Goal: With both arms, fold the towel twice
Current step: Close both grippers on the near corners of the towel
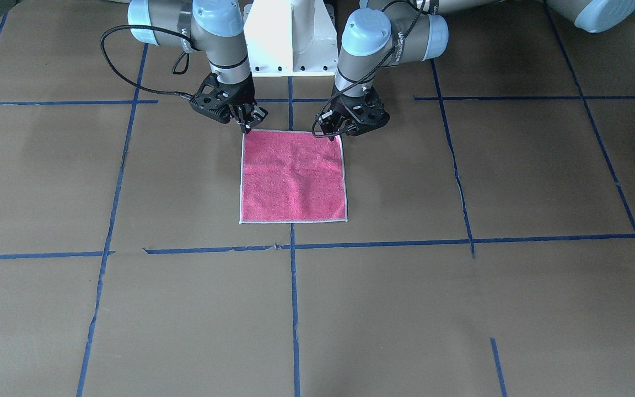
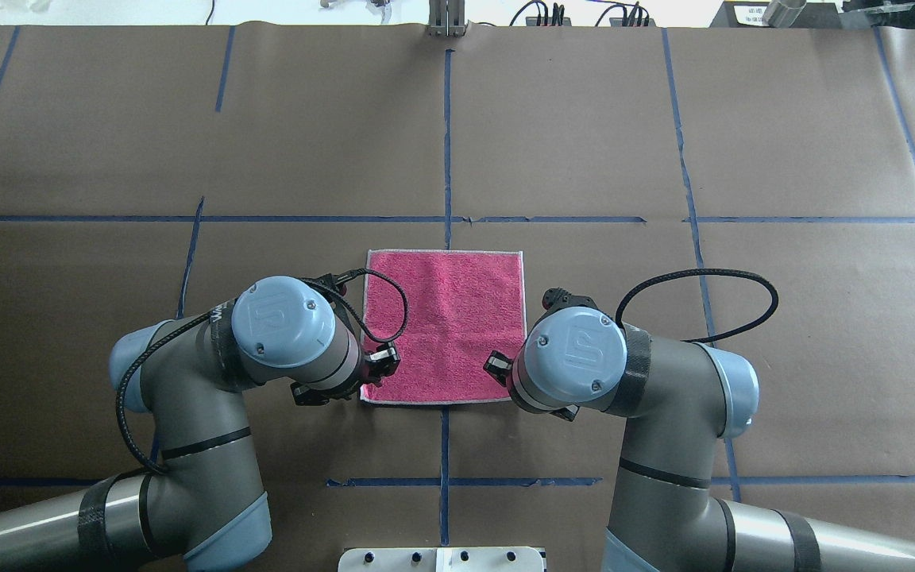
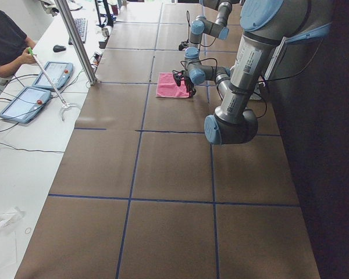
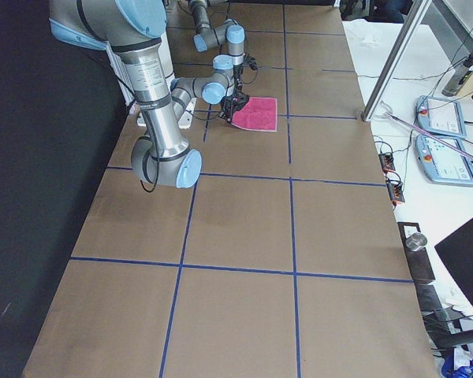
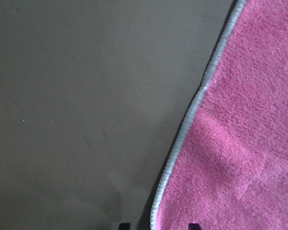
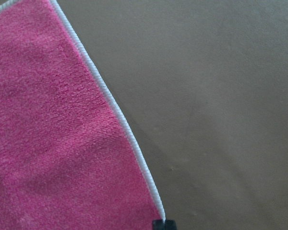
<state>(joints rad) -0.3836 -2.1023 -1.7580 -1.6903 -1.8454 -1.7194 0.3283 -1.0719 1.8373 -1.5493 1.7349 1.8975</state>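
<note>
One square terry towel [image 1: 293,176], pink, whitish hem

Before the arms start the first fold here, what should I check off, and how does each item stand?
1. Towel lies flat, pink face up: ok.
2. Left gripper at its robot-side corner, hem between its open fingertips: ok.
3. Right gripper at the other robot-side corner: ok.
4. Right gripper's hold on the hem: cannot tell; two dark tips show shut together at the hem in its wrist view.
5. Cable of the left arm loops over the towel in the overhead view; whether it touches: cannot tell.
</note>
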